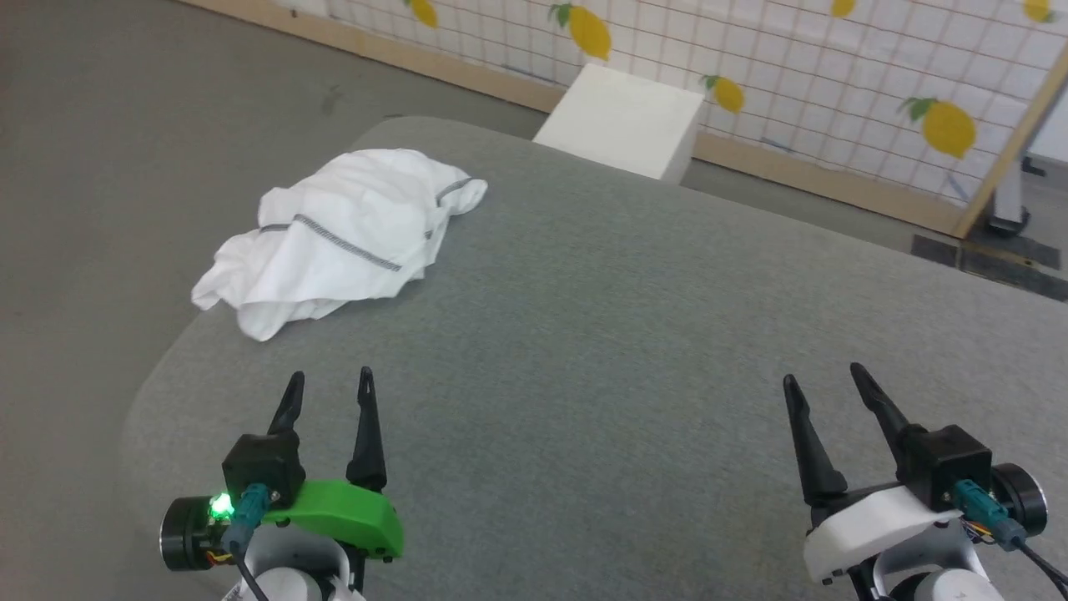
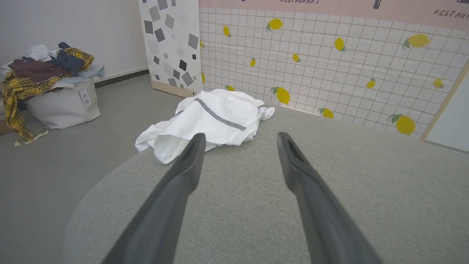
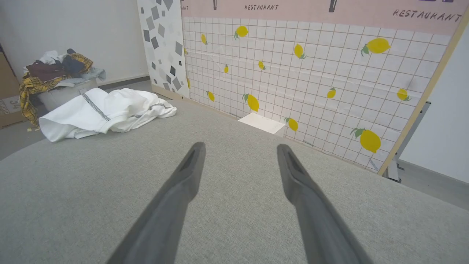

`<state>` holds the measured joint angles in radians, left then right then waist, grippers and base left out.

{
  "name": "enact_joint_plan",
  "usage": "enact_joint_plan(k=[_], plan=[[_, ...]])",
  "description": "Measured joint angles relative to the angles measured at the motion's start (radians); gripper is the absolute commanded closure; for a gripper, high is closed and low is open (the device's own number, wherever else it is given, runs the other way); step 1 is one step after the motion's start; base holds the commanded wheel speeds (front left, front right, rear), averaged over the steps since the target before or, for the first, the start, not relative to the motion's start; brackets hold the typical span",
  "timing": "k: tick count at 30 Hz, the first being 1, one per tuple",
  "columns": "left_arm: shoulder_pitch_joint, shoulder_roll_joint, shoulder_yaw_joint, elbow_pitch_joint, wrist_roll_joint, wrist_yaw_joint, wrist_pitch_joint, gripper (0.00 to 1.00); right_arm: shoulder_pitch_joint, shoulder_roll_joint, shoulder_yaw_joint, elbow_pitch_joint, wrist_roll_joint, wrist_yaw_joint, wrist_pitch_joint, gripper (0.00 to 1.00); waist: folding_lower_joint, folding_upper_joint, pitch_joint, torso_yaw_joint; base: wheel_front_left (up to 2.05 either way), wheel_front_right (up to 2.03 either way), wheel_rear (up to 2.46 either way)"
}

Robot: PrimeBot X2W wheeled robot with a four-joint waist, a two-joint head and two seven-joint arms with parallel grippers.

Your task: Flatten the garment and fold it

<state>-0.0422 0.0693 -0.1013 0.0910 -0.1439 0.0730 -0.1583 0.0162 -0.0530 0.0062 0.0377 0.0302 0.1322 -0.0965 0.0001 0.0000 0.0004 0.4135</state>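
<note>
Two grippers are hanging well above the near part of the grey padded table (image 1: 634,351), fingers pointing away from the robot. On the left gripper (image 1: 331,376) the jaws are standing apart, gripping nothing; a green cover (image 1: 346,513) is showing at its wrist, with a small green light glowing beside it. On the right gripper (image 1: 822,374) the jaws are likewise spread and gripping nothing, with a white cover (image 1: 868,522) showing at its wrist. No fingertip is touching the cloth surface.

At the far left of the table, the garment (image 1: 342,229) is lying in a crumpled white heap near the rounded corner. Its left end is reaching the table's edge and seems to be lapping slightly over it. One dark zigzag seam is running across the top of the heap, and a shorter stretch is showing toward its far right end. The heap is sitting well apart from the right gripper and nearer the left one. In the left wrist view it is lying just beyond that gripper's fingertips, offset toward the left finger.

Beyond the table's far edge, a white box (image 1: 626,117) is standing before the lemon-print panel (image 1: 834,75). On the grey floor (image 1: 125,125), a pale basket (image 2: 62,104) is sitting by a white wall, heaped with mixed clothes.
</note>
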Motion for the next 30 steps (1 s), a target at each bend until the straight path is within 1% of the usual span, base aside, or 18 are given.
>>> enact_joint_plan(k=[9,18,30], plan=[[0.0,-0.003,0.007,-0.004,-0.007,0.019,-0.018,0.0,0.0,0.0,0.028,-0.001,-0.024,0.0,0.012,0.0,0.0,0.0,0.008,0.068,-0.07,-0.07,-0.07],[0.001,-0.005,0.021,-0.002,-0.016,0.03,-0.037,0.0,0.0,0.001,0.047,0.0,-0.033,0.0,0.014,0.0,0.0,0.0,0.01,0.116,0.0,0.0,0.0],[0.001,-0.005,0.043,0.009,-0.034,0.034,-0.062,0.0,0.0,0.001,0.058,0.003,-0.033,0.0,0.012,0.0,0.0,0.0,0.022,0.169,0.0,0.0,0.0]])
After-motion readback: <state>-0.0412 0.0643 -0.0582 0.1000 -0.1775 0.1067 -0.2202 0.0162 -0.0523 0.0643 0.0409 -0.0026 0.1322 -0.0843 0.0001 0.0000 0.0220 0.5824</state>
